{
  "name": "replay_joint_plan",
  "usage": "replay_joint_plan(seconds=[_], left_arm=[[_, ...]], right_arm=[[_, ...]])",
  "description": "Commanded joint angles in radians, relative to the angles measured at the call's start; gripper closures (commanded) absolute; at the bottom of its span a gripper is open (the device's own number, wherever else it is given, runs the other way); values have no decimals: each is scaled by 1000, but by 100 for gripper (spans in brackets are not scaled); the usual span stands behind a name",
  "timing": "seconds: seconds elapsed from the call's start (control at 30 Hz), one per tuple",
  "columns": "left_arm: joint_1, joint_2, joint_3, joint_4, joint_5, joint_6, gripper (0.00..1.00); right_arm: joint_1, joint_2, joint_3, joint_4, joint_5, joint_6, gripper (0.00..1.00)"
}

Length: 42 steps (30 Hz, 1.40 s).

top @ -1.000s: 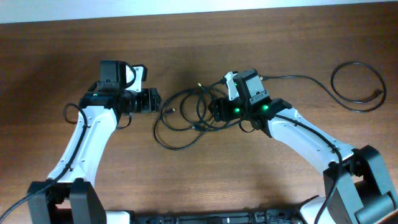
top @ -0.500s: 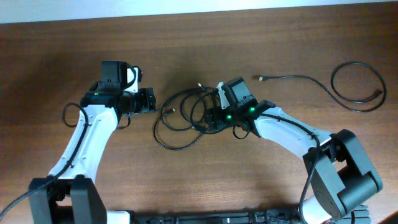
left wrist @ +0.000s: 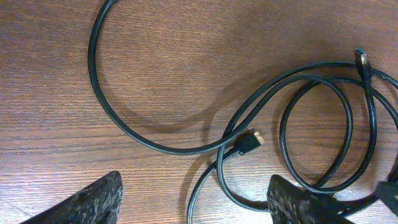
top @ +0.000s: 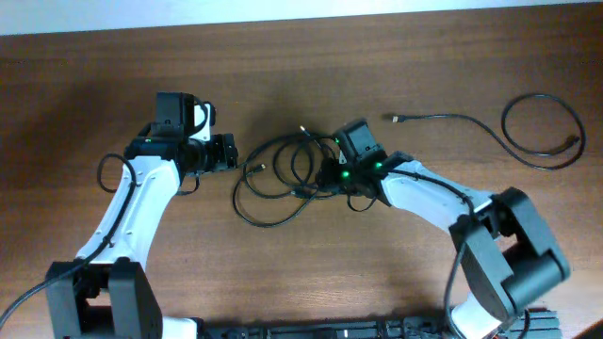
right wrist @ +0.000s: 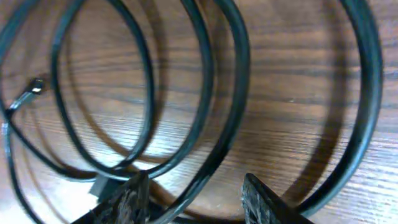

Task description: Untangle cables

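Overhead view: on the brown wooden table [top: 377, 56], the tangle of thin black cables [top: 283, 176] lay between the two arms, just ahead of the fingers of the left gripper [top: 229, 153] and beneath the fingers of the right gripper [top: 325, 174], which were lowered onto its near edge. A separate thin black cable with a single loop [top: 433, 116] lay well behind the right fingers, apart from the tangle. Left wrist view: the two dark speckled left fingertips [left wrist: 93, 202] stood wide apart and held nothing. A gold-tipped black plug [left wrist: 249, 143] lay on the wood ahead of the gap between them, where several strands crossed. A blue-tipped plug [left wrist: 362, 60] lay farther ahead, toward the other fingertip's side, and one broad arc of cable swept away ahead of the first fingertip. Right wrist view: the right fingertips [right wrist: 134, 199] stood apart, close above the table, with one curved black strand [right wrist: 211, 168] passing through the gap between them. The picture did not show either pad pressed against that strand. Further overlapping loops lay ahead of the fingers, and a small metal-tipped plug [right wrist: 28, 96] lay far off to one side.
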Motion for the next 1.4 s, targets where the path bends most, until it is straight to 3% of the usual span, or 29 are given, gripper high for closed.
replay_joint_plan(seconds=[0.0, 0.17, 0.27, 0.4, 0.53, 0.8, 0.97, 1.17, 1.37], left_arm=[[-4, 8, -6, -1, 14, -13, 25], [-4, 8, -6, -1, 14, -13, 25], [-4, 8, -6, -1, 14, -13, 25], [-4, 8, -6, -2, 14, -13, 24], [-4, 8, -6, -1, 14, -13, 25], [-4, 8, -6, -1, 14, -13, 24], [-4, 8, -6, -2, 14, -13, 24], [-4, 8, -6, -2, 14, -13, 24], [-4, 8, -6, -1, 27, -13, 22]], right_arm=[[7, 38, 1, 17, 10, 40, 57], [7, 51, 1, 45, 9, 40, 86], [7, 51, 1, 47, 10, 40, 96], [6, 46, 1, 46, 9, 18, 96], [6, -27, 2, 46, 11, -123, 96], [6, -401, 183, -80, 200, -374, 96], [6, -608, 319, -78, 293, -391, 96], [6, -723, 362, -76, 324, -421, 96], [6, -714, 361, -80, 143, -462, 96]])
